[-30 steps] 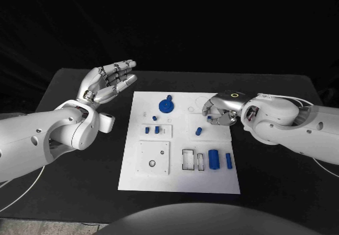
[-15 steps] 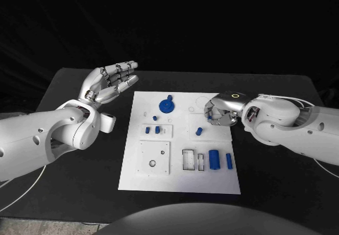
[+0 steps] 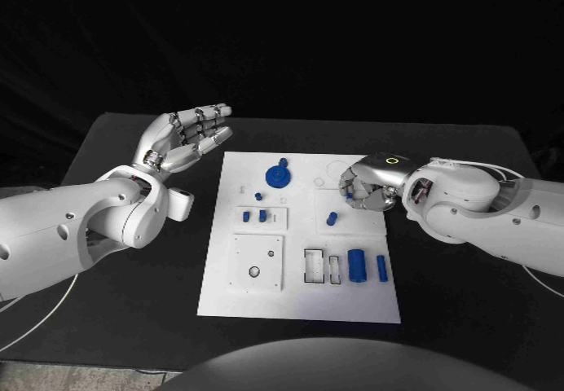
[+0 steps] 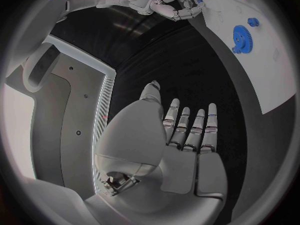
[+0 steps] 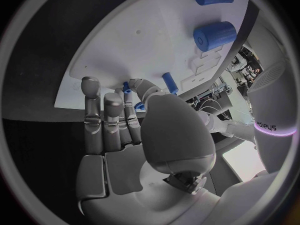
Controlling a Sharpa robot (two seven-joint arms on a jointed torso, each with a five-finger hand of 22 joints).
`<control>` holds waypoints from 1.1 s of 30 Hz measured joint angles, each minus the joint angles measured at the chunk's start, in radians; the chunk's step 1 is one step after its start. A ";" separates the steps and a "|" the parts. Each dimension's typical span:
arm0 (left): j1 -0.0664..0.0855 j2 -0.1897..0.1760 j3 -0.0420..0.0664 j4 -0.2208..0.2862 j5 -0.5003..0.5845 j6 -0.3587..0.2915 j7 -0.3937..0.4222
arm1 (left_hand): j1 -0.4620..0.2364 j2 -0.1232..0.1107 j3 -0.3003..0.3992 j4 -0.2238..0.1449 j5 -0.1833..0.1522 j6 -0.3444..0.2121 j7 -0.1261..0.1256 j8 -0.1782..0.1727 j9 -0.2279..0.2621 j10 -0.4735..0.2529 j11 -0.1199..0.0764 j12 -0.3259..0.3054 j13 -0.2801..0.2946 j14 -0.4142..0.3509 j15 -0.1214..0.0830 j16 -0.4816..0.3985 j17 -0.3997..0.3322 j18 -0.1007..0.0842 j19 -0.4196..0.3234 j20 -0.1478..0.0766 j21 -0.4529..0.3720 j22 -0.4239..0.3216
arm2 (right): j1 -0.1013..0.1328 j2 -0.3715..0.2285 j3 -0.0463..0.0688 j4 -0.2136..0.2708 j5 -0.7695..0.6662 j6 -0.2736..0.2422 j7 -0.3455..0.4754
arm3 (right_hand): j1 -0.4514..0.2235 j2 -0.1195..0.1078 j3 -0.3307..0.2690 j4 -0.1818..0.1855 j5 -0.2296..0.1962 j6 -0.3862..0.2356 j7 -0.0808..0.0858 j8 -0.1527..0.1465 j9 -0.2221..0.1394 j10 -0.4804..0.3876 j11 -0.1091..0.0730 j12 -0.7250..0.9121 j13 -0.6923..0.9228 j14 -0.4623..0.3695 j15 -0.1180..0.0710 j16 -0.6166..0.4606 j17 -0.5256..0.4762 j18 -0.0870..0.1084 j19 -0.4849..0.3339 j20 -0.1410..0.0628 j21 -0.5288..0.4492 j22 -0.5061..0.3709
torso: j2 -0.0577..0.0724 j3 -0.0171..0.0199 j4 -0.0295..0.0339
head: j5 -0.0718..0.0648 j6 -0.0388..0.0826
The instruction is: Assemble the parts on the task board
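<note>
The white task board (image 3: 300,301) lies mid-table with blue parts on it: a gear (image 3: 277,176), a short peg (image 3: 332,217), two small pieces in a recess (image 3: 254,216), a thick cylinder (image 3: 355,266) and a slim one (image 3: 381,267). My right hand (image 3: 367,186) hovers over the board's upper right, fingers curled, pinching a small blue part (image 5: 127,89) against the thumb. The peg (image 5: 169,82) and thick cylinder (image 5: 214,35) lie beyond its fingertips. My left hand (image 3: 188,137) is raised off the board's upper left corner, open, fingers straight (image 4: 187,130), holding nothing.
A square plate with holes (image 3: 257,262) and narrow rectangular slots (image 3: 319,265) sit in the board's lower half. Black table (image 3: 470,309) surrounds the board on all sides. The left wrist view shows the gear (image 4: 240,35) and my right hand (image 4: 178,7) far off.
My right hand has stayed in place over the board's upper right, still curled on the blue part. The left hand has barely moved.
</note>
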 measured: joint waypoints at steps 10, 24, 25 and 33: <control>-0.001 0.002 -0.001 -0.003 -0.002 0.011 -0.009 | 0.016 0.008 -0.006 0.000 0.024 0.011 0.004 0.000 0.000 0.018 0.011 0.015 0.003 0.015 0.005 0.010 0.000 0.000 0.017 -0.002 0.009 -0.006 | -0.001 0.001 0.000 0.000 0.001 0.004 0.002 | 0.005 0.005 0.022 -0.013 0.015 -0.013 0.013 -0.007 -0.009 0.009 0.008 -0.006 -0.014 -0.004 0.004 0.000 -0.002 0.013 0.000 0.000 0.020 0.000 | 0.000 0.0002 -0.0005 | -0.002 0.000; -0.003 0.005 -0.003 -0.008 -0.003 0.021 -0.016 | 0.041 0.007 -0.009 -0.003 0.055 0.032 0.007 0.004 0.001 0.052 0.016 0.035 0.007 0.054 0.009 0.030 0.003 0.000 0.039 -0.004 0.018 -0.016 | -0.007 -0.010 -0.004 0.007 0.008 -0.042 0.030 | 0.020 0.019 0.055 -0.047 0.037 0.055 0.022 0.009 -0.010 0.116 0.037 -0.031 -0.070 0.008 0.015 0.009 -0.013 0.013 0.016 0.007 0.082 0.001 | -0.001 -0.0005 -0.0009 | 0.004 0.000; -0.003 0.005 -0.003 -0.009 -0.003 0.022 -0.016 | 0.041 0.007 -0.011 -0.005 0.055 0.034 0.005 0.004 0.001 0.054 0.018 0.041 0.007 0.056 0.007 0.030 0.004 0.000 0.039 -0.004 0.018 -0.017 | -0.006 -0.014 -0.004 0.010 0.009 -0.049 0.033 | 0.021 0.020 0.055 -0.047 0.037 0.057 0.022 0.008 -0.010 0.117 0.037 -0.032 -0.072 0.008 0.015 0.009 -0.015 0.013 0.016 0.007 0.082 0.001 | -0.001 -0.0004 -0.0008 | 0.006 0.000; -0.004 0.009 -0.003 -0.013 -0.004 0.025 -0.017 | 0.045 0.011 -0.011 -0.005 0.060 0.034 0.005 0.004 0.002 0.061 0.018 0.041 0.008 0.061 0.009 0.034 0.004 0.000 0.043 0.000 0.023 -0.019 | 0.046 -0.040 -0.003 0.054 0.031 -0.110 0.057 | 0.021 0.020 0.056 -0.048 0.035 0.057 0.022 0.006 -0.015 0.119 0.040 -0.040 -0.074 0.008 0.015 0.008 -0.010 0.013 0.015 0.007 0.098 0.001 | 0.000 -0.0010 0.0012 | 0.014 0.000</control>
